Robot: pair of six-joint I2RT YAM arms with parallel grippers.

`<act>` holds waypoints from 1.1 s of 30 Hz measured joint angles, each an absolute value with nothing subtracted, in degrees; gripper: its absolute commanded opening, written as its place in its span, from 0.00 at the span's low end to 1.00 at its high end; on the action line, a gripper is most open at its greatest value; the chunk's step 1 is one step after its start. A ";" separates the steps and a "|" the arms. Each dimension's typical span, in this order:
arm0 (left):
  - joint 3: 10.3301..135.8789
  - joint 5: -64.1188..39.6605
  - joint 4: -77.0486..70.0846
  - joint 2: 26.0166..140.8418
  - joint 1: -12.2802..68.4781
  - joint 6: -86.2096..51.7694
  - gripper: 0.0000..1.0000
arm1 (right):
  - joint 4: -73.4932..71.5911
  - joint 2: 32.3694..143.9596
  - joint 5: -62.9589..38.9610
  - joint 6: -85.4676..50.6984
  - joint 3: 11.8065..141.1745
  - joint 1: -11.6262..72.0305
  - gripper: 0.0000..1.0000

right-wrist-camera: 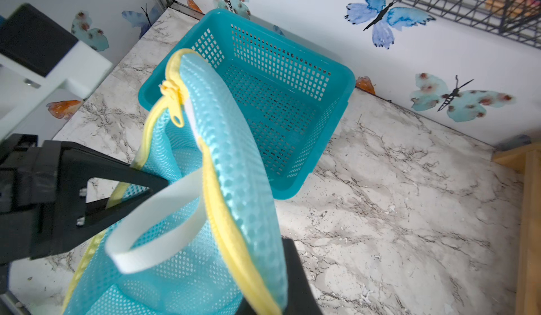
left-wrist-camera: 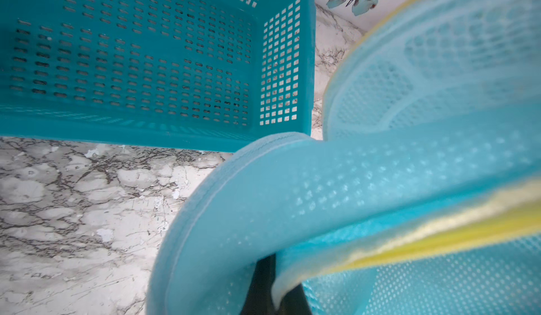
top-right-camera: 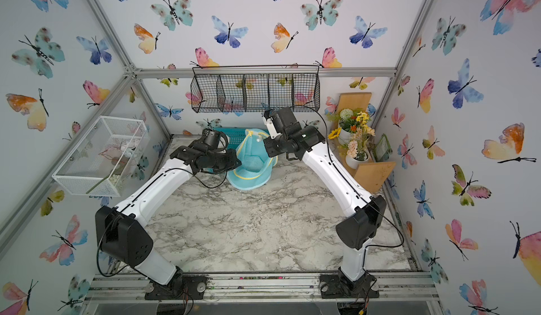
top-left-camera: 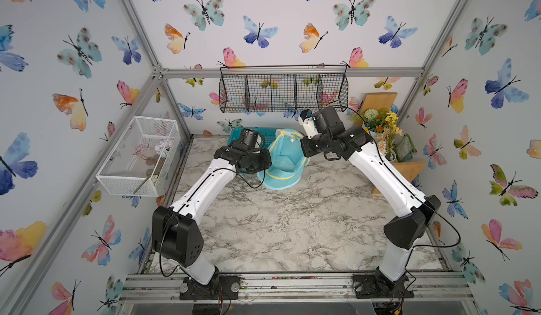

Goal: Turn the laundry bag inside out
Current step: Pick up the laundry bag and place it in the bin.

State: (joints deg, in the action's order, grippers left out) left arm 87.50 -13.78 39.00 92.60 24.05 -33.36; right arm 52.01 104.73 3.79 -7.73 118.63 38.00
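Note:
The laundry bag [top-left-camera: 283, 159] [top-right-camera: 251, 164], light-turquoise mesh with yellow piping, is held up off the marble table at the back, between my two wrists. In the left wrist view the left gripper [left-wrist-camera: 278, 297] is shut on the yellow-edged rim of the laundry bag [left-wrist-camera: 380, 187]. The right wrist view shows the same left gripper [right-wrist-camera: 159, 188] pinching the far rim. My right gripper [right-wrist-camera: 269, 304] is shut on the near zippered edge of the laundry bag [right-wrist-camera: 234, 158]. A white ribbon loop [right-wrist-camera: 164, 219] hangs inside the mouth. In both top views the fingers are hidden under the wrists.
A rigid teal plastic basket [top-left-camera: 265, 134] [left-wrist-camera: 146, 64] [right-wrist-camera: 278, 93] stands right behind the bag against the back wall. A white wire basket [top-left-camera: 137, 155] hangs on the left wall and a black wire rack [top-left-camera: 284, 93] on the back wall. Flower pots [top-left-camera: 380, 132] and wooden shelves [top-left-camera: 409, 170] fill the right corner.

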 measured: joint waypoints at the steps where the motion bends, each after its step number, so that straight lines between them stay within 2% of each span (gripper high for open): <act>1: 87.96 -12.93 40.07 92.60 23.88 -32.86 0.00 | 52.16 104.64 4.43 -7.73 118.63 38.13 0.02; 5: 89.45 -10.20 44.10 92.51 22.48 -30.98 0.01 | 55.05 104.53 9.65 -7.38 119.26 38.89 0.03; 6: 89.78 -9.67 44.93 92.49 22.09 -30.55 0.06 | 55.55 104.53 10.74 -7.22 119.26 39.05 0.03; 10: 91.20 -8.38 47.55 92.47 21.98 -29.28 0.44 | 56.21 104.57 12.23 -6.90 119.33 39.57 0.02; 11: 90.91 -8.16 47.77 92.40 21.93 -28.86 0.51 | 55.99 104.55 12.03 -6.90 119.42 39.51 0.03; 17: 84.20 -10.28 45.25 92.25 21.43 -30.74 0.67 | 54.65 104.36 7.81 -6.96 120.42 39.09 0.03; 28: 74.96 -22.24 31.83 91.35 20.27 -36.32 0.78 | 53.67 103.28 -0.45 -8.14 122.76 38.79 0.02; 33: 65.06 -33.21 15.16 88.27 19.22 -45.19 0.78 | 52.25 102.41 -1.85 -9.89 122.28 38.17 0.03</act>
State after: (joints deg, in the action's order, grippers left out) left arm 65.06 -33.21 15.16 88.27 19.22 -45.19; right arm 52.25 102.41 -1.85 -9.89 122.28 38.17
